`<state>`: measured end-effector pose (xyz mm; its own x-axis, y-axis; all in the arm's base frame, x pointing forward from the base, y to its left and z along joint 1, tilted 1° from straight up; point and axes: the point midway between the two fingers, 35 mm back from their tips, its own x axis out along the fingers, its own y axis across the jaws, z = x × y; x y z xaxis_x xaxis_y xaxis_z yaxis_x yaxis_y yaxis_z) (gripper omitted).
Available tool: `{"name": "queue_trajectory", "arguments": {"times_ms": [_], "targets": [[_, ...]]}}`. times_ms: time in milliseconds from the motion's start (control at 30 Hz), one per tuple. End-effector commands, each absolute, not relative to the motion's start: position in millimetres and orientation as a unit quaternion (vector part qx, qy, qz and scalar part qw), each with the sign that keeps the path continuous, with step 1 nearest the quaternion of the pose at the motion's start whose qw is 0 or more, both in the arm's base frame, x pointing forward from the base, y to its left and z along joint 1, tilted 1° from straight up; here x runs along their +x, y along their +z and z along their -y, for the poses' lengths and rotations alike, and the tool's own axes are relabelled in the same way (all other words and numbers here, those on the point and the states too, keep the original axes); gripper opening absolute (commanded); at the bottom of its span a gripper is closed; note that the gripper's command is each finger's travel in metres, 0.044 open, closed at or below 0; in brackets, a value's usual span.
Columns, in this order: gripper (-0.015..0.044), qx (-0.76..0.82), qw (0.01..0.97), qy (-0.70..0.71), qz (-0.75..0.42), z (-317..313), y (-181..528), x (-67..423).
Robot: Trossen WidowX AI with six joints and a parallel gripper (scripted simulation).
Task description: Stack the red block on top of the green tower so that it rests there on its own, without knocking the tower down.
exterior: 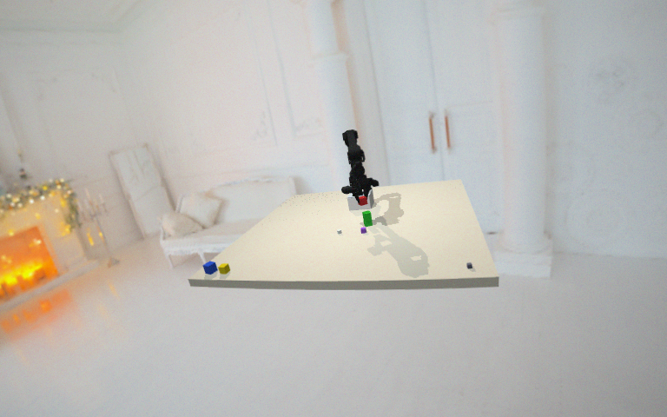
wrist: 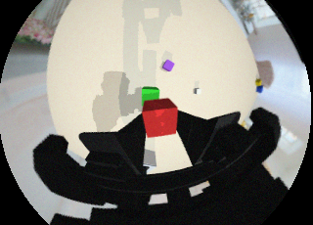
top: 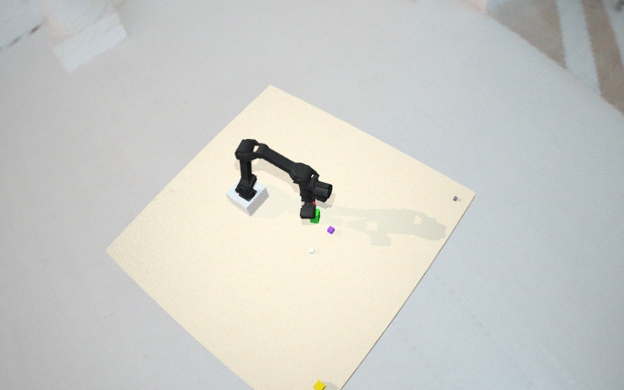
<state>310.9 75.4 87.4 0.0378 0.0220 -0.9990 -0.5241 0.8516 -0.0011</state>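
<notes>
My gripper (wrist: 157, 112) (exterior: 362, 200) is shut on the red block (wrist: 160, 121) (exterior: 362, 200) and holds it in the air. In the top view only a sliver of the red block (top: 314, 203) shows beside the black gripper. The green tower (top: 316, 217) (exterior: 366, 218) (wrist: 150, 94) stands upright on the table. The red block is higher than the tower's top in the exterior view, slightly left of it, with a gap between them. In the wrist view the red block hides the tower's near part.
A purple block (top: 331, 230) (exterior: 363, 230) (wrist: 168, 66) lies close to the tower. A small white block (top: 311, 250) (exterior: 339, 232) (wrist: 197, 91) lies nearby. A yellow block (top: 318, 385) (exterior: 224, 268), a blue block (exterior: 210, 268) and a grey block (top: 455, 198) (exterior: 469, 265) lie near the table's edges.
</notes>
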Motion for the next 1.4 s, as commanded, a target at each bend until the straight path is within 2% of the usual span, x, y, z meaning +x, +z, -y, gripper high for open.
{"name": "queue_trajectory", "arguments": {"times_ms": [0, 533, 1367], "targets": [[0.0, -0.187, 0.695, 0.193, -0.667, -89.2, 86.2, 314.8], [0.0, -0.187, 0.694, 0.193, -0.667, -89.8, 43.7, 315.9], [0.0, -0.187, 0.694, 0.193, -0.667, -89.8, 42.0, 315.9]]}}
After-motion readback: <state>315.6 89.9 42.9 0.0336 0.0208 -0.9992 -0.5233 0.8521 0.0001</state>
